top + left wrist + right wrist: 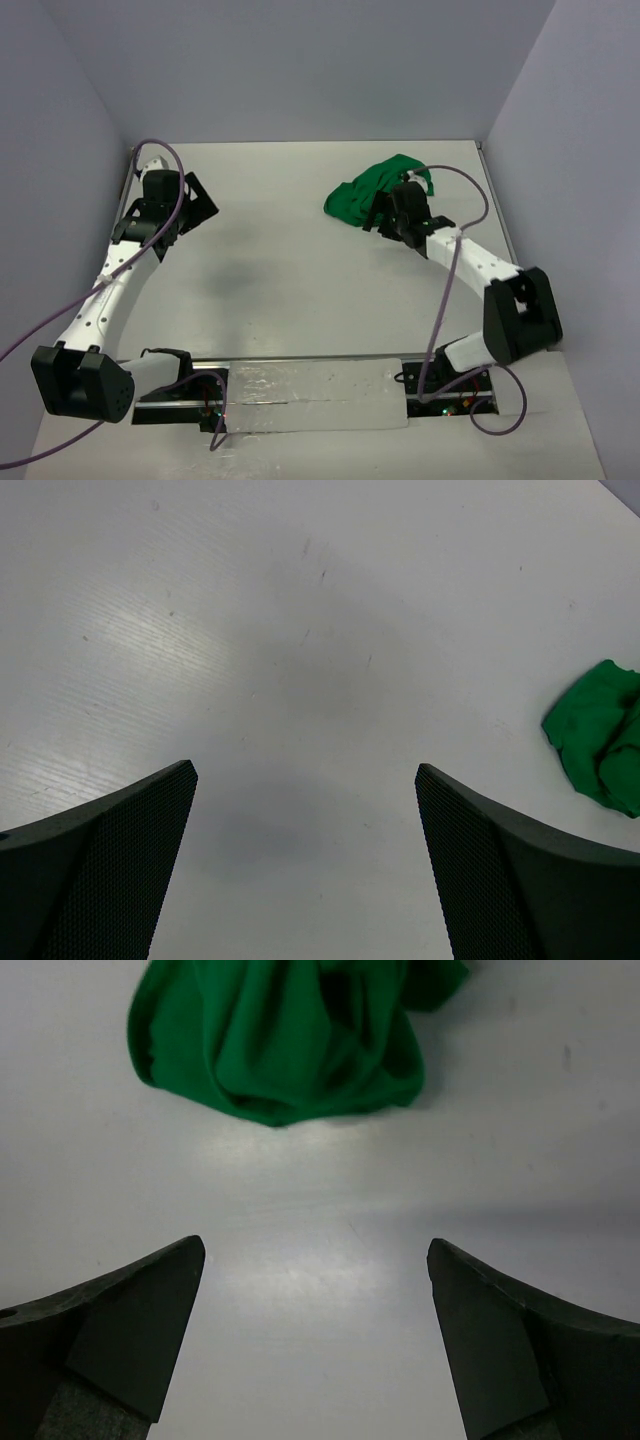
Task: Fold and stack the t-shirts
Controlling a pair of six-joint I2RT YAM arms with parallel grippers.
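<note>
The plain bright-green t-shirt [362, 197] lies crumpled in a heap, both pairs of jaws spread wide.

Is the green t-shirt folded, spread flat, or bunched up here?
Bunched up. The green t-shirt lies in a crumpled heap on the table, with deep creases and no flat panels.

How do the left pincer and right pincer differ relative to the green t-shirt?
The right pincer faces the crumpled t-shirt from close by; the left pincer sits far across the table. Cloth lies just ahead of the right pincer; the left pincer has only table ahead. Both are open and empty.
</note>
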